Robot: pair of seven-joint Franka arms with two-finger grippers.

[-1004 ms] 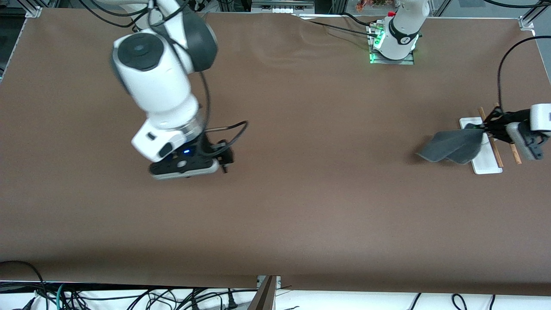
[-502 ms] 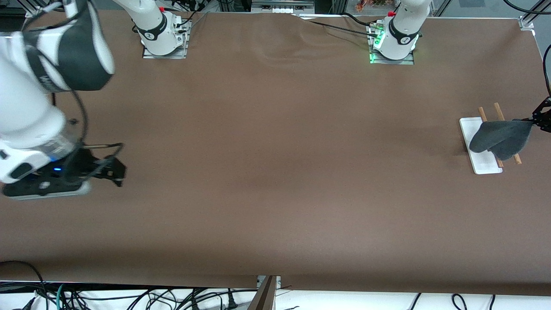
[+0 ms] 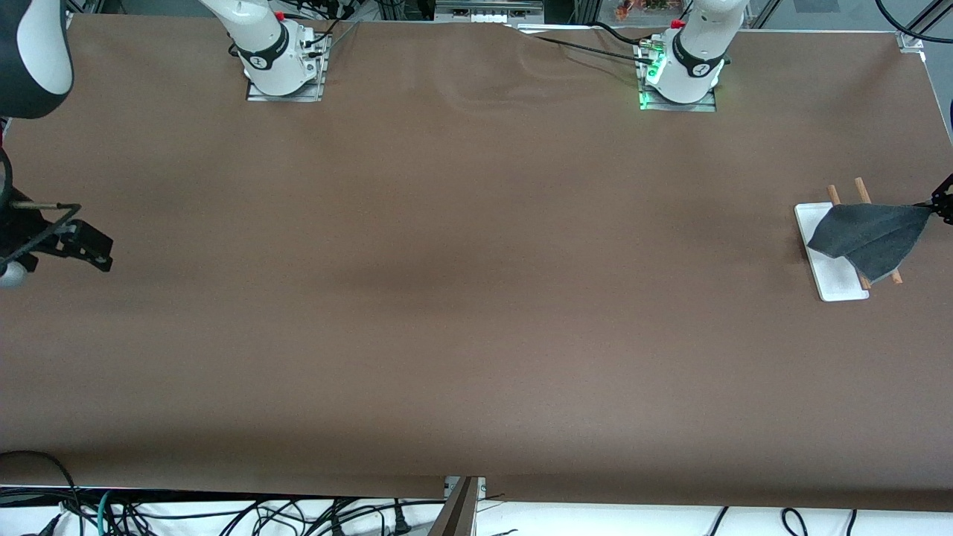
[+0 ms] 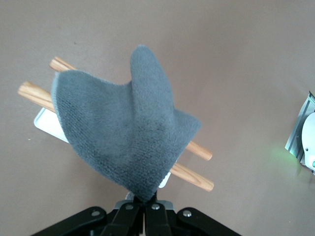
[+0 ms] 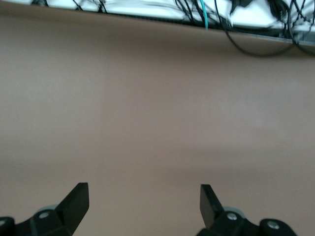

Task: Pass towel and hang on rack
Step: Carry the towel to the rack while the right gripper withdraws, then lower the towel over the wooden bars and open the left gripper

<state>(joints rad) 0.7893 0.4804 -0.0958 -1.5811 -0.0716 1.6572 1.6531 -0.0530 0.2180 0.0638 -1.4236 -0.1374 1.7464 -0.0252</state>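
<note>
Two arms working: the left gripper (image 4: 147,209) is pinching one corner of the soft dark grey towel (image 3: 867,234), draping over the white-based, wooden-rod rack (image 3: 837,283); the right gripper (image 5: 142,201) is hovering wide open, empty.

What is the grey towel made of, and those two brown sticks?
The towel looks like soft, fuzzy cloth, maybe fleece: its surface is nubbly and it droops in folds. The two rods of the rack look like bare wood: light brown with darker grain lines. Its flat base seems to be smooth white plastic.
</note>
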